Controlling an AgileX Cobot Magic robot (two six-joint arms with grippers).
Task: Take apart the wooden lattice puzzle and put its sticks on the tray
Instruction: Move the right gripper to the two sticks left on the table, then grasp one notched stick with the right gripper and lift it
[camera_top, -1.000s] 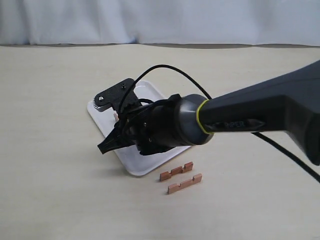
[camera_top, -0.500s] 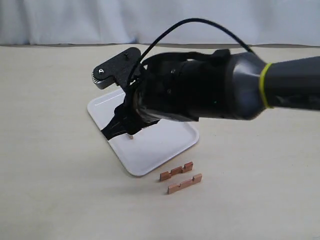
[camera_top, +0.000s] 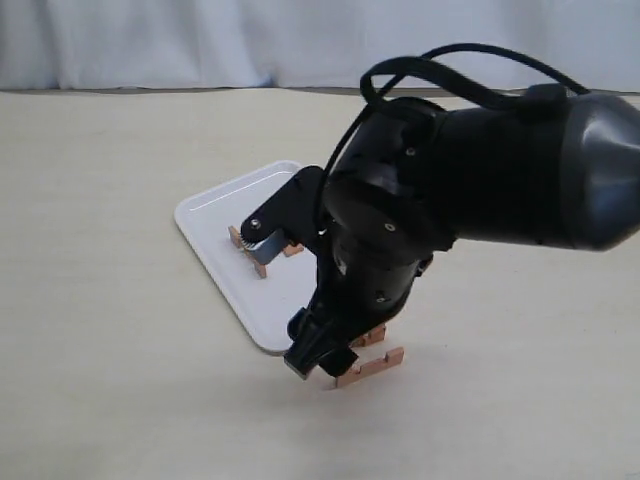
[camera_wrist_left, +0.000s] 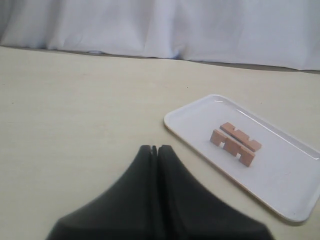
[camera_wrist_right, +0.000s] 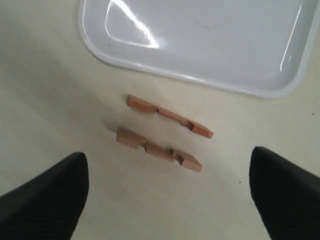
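Note:
No assembled lattice shows, only separate notched sticks. Two sticks lie side by side on the white tray, also seen from the left wrist as the sticks on the tray. Two more sticks lie on the table just off the tray's edge. My right gripper hangs open over them, its wide-apart fingers empty. In the exterior view the right gripper hovers well above the loose sticks. My left gripper is shut and empty, away from the tray.
A white curtain closes off the back of the beige table. The bulky right arm hides the right part of the tray and part of the farther loose stick.
The right arm held a stick over the tray, let it go there, then swung up and right over the two sticks on the table, its jaws now open.

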